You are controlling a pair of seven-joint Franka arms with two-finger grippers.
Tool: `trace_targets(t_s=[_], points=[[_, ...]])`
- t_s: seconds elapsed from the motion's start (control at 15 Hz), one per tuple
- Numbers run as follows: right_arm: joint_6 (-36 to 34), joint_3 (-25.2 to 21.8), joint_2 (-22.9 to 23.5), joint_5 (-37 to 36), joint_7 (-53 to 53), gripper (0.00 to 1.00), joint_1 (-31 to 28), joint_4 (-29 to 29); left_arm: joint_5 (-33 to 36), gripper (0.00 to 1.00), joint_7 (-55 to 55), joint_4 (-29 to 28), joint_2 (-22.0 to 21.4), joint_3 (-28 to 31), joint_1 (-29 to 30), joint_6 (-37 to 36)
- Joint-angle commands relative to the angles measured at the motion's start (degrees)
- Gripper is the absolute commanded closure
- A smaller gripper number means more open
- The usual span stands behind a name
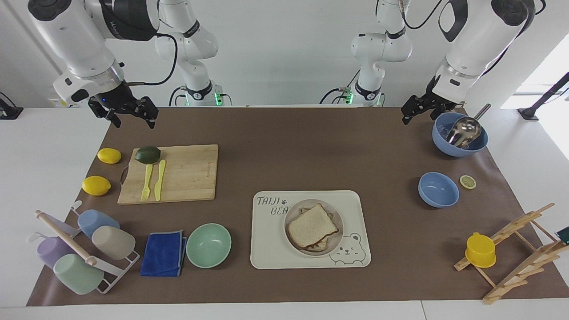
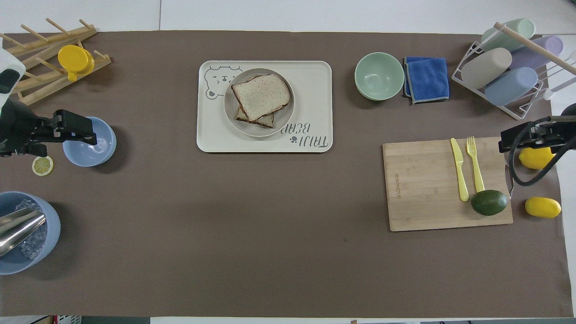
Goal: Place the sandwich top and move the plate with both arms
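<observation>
The sandwich top [image 1: 312, 226] is a pale bread slice lying on a lower slice on the round beige plate [image 1: 338, 218], which sits on the bear-printed tray [image 1: 355, 209]. The overhead view shows the same slice [image 2: 261, 93], plate [image 2: 283, 119] and tray [image 2: 315, 90]. My left gripper [image 1: 418, 116] hangs open and empty in the air over the mat, near the small blue bowl; it also shows from overhead [image 2: 85, 132]. My right gripper [image 1: 133, 122] waits open and empty, over the mat near the cutting board [image 1: 186, 173], also seen overhead [image 2: 503, 144].
A small blue bowl [image 1: 438, 190] and a lemon slice [image 1: 467, 182] lie toward the left arm's end. A mint bowl [image 1: 208, 245] and blue cloth [image 1: 163, 253] lie beside the tray. An avocado, fork and knife lie on the board, two lemons beside it. A cup rack [image 1: 80, 249] and a wooden rack [image 1: 520, 249] stand at the corners farthest from the robots.
</observation>
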Motion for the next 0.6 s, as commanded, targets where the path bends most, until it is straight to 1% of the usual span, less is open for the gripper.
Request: trace_targets(t_s=[0.0, 0.07, 0.13, 0.2, 0.53], points=[[-0.1, 0.7, -0.6, 1.4, -1.4, 0.0, -1.1, -0.6, 1.2, 0.0, 1.5, -1.1, -0.5, -2.3, 3.0, 0.2], [-0.1, 0.7, -0.6, 1.4, -1.4, 0.0, -1.1, -0.5, 1.2, 0.0, 1.9, 0.0, -0.3, -4.7, 5.1, -1.0], [-0.1, 0.7, -0.5, 1.4, -1.4, 0.0, -1.1, -0.6, 1.2, 0.0, 2.1, 1.6, 0.7, -7.7, 8.7, -2.0], [-0.1, 0.7, -0.6, 1.3, -1.4, 0.0, -1.1, -0.5, 1.2, 0.0, 2.3, 2.8, 1.2, -9.6, 10.4, -2.5], [-0.1, 0.7, -0.6, 1.4, -1.4, 0.0, -1.1, -0.6, 1.1, 0.0, 2.7, 2.9, 1.4, -9.3, 9.7, -2.5]])
